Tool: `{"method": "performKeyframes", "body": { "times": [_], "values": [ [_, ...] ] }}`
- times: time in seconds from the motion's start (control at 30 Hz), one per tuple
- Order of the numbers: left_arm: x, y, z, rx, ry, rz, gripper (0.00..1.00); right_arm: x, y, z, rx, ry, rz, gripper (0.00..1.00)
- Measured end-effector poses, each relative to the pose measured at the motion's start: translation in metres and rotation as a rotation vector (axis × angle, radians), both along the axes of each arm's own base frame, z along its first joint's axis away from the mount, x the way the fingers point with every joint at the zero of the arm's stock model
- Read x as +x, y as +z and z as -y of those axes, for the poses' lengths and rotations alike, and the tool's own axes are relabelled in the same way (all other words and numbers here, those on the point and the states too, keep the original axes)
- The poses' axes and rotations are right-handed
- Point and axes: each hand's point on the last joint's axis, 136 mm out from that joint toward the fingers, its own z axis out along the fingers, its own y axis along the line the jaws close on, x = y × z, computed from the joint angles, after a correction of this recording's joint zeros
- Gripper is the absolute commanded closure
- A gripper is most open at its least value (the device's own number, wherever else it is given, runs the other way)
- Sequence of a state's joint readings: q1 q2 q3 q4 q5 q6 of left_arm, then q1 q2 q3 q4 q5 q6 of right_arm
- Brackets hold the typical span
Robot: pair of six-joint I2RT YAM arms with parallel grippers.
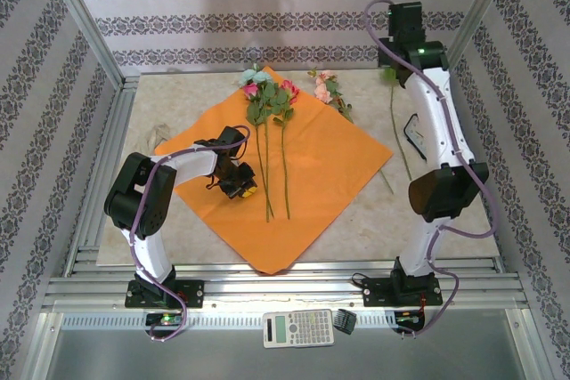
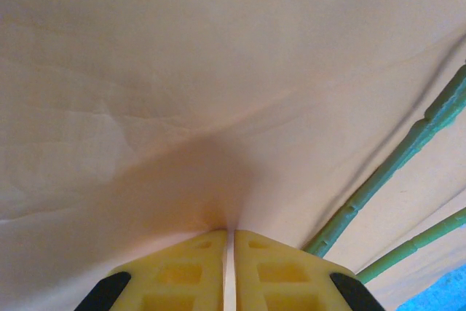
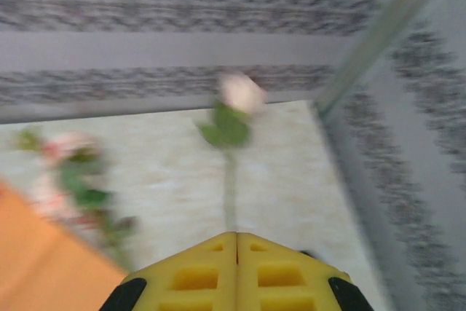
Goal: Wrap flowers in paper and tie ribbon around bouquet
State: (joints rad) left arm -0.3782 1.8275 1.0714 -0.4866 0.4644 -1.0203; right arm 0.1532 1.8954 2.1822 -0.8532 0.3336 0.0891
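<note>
The orange paper (image 1: 312, 166) lies flat and open as a diamond on the table, with no bouquet in view. Three of the flowers (image 1: 267, 100) lie on it, blooms toward the back wall. My left gripper (image 1: 239, 186) rests on the paper just left of their green stems (image 2: 408, 147). It is shut, with the paper (image 2: 182, 71) puckered up into its tips (image 2: 234, 232). My right gripper (image 3: 237, 234) is shut, raised at the back right. A single flower (image 3: 240, 92) lies on the table ahead of it. A peach spray (image 1: 325, 88) lies off the paper. The pale ribbon (image 1: 160, 133) lies left of the paper.
A small black-and-white object (image 1: 414, 131) sits on the table under the right arm (image 1: 432, 104). A calculator (image 1: 298, 328) and a small black item (image 1: 346, 319) rest on the front rail. Aluminium posts (image 1: 85, 24) and patterned walls enclose the table.
</note>
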Motion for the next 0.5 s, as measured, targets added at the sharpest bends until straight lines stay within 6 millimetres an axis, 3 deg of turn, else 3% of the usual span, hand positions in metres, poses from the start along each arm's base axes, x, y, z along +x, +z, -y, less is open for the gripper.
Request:
{"method": "performKeyframes", "body": {
  "times": [0.1,0.17,0.27,0.33,0.4,0.5],
  "values": [
    [0.0,0.0,0.0,-0.001,-0.001,0.0,0.89,-0.006,-0.022,-0.081,0.166,0.162,-0.036,1.0],
    [0.0,0.0,0.0,-0.001,0.0,0.0,0.89,-0.016,-0.048,-0.14,0.266,0.26,-0.096,1.0],
    [0.0,0.0,0.0,-0.002,0.0,-0.001,0.89,-0.031,-0.089,-0.198,0.341,0.338,-0.202,1.0],
    [0.0,0.0,0.0,-0.002,0.0,-0.001,0.89,-0.034,-0.112,-0.205,0.344,0.33,-0.252,0.91],
    [0.0,0.0,0.0,-0.002,0.0,-0.001,0.89,-0.031,-0.127,-0.185,0.335,0.284,-0.287,0.8],
    [0.0,0.0,0.0,-0.002,0.0,0.0,0.89,-0.011,-0.132,-0.114,0.294,0.158,-0.284,0.67]
  ]
}}
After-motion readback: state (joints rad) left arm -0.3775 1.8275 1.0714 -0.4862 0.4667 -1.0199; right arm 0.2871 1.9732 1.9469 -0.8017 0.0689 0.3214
